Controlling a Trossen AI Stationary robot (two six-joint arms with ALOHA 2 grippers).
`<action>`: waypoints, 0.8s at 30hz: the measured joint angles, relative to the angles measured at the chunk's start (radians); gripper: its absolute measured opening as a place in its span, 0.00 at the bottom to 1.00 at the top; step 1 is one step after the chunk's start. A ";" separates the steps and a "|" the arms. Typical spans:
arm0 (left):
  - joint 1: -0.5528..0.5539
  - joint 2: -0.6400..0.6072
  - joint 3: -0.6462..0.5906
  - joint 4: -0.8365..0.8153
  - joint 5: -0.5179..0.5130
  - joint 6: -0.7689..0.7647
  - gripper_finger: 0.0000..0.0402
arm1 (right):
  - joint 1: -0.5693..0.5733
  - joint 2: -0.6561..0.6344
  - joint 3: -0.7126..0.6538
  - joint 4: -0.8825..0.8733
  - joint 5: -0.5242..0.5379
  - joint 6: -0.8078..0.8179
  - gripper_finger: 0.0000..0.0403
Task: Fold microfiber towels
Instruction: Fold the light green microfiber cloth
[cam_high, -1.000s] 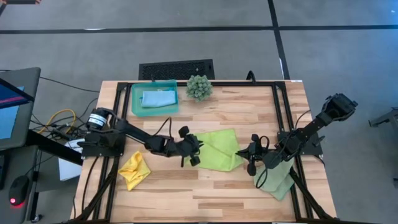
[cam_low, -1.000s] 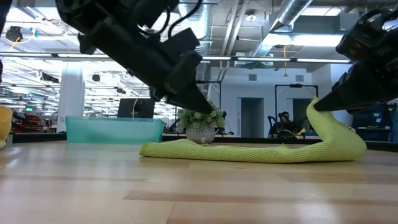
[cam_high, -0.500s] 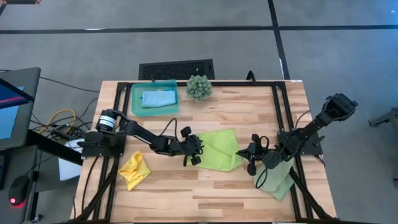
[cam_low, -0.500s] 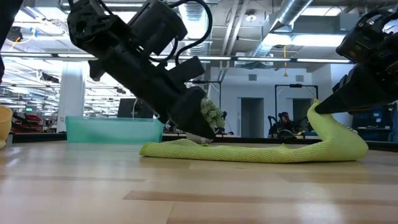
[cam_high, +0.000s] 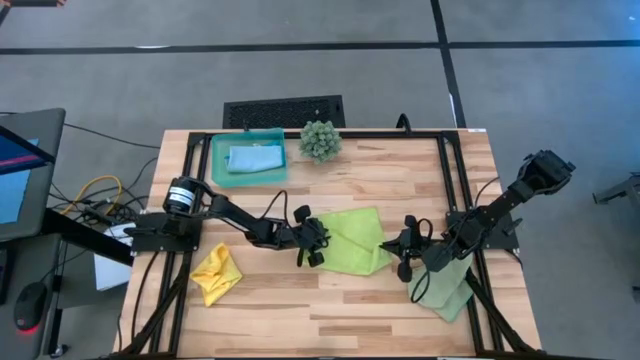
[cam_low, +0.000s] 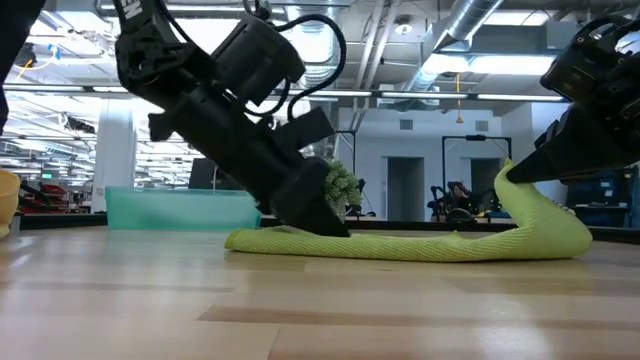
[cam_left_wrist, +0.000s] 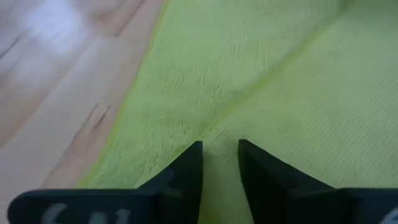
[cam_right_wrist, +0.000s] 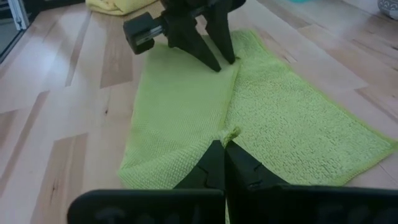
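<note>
The lime green towel (cam_high: 352, 240) lies mid-table, and the edge of a layer runs across its top (cam_right_wrist: 233, 93). My left gripper (cam_high: 318, 243) is slightly open, with its tips down on the towel's left part (cam_left_wrist: 220, 149). My right gripper (cam_high: 398, 250) is shut on the towel's right edge. The pale sage towel (cam_high: 447, 288) lies under my right arm. The yellow towel (cam_high: 215, 272) lies bunched at the front left. The light blue towel (cam_high: 252, 158) lies in the teal tray (cam_high: 218, 172). My left gripper's fingertips (cam_left_wrist: 194, 155) rest on the towel's top near its left side, slanting down from the table's left. The two tips stand a little apart, and the layer's edge (cam_left_wrist: 249, 93) runs up to the gap between them. The towel lies flat there. My right gripper pinches a small pucker at the towel's right edge (cam_right_wrist: 231, 132) between its two shut fingers, coming from the table's right. That edge is raised off the table (cam_low: 512, 185), and the towel slopes down from it to lie on the wood.
A spiky green ball plant (cam_high: 320, 140) stands at the far edge beside the tray. Black frame rails (cam_high: 445, 180) run along the table's sides. Bare wood (cam_high: 330, 310) stretches along the near side.
My left gripper has come down and a little toward the table's right, tipping steeper, until its tips meet the lime towel's left part. My right gripper and the raised right edge have kept still.
</note>
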 joint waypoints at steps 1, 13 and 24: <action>0.000 0.006 0.001 0.009 0.006 0.000 0.23 | 0.000 0.000 0.000 -0.003 0.000 0.000 0.03; 0.000 0.023 0.005 0.023 -0.002 0.036 0.16 | 0.000 0.000 0.000 -0.006 0.000 0.011 0.03; 0.003 -0.090 0.003 -0.150 -0.077 0.079 0.10 | 0.005 0.100 0.001 0.128 -0.096 0.027 0.03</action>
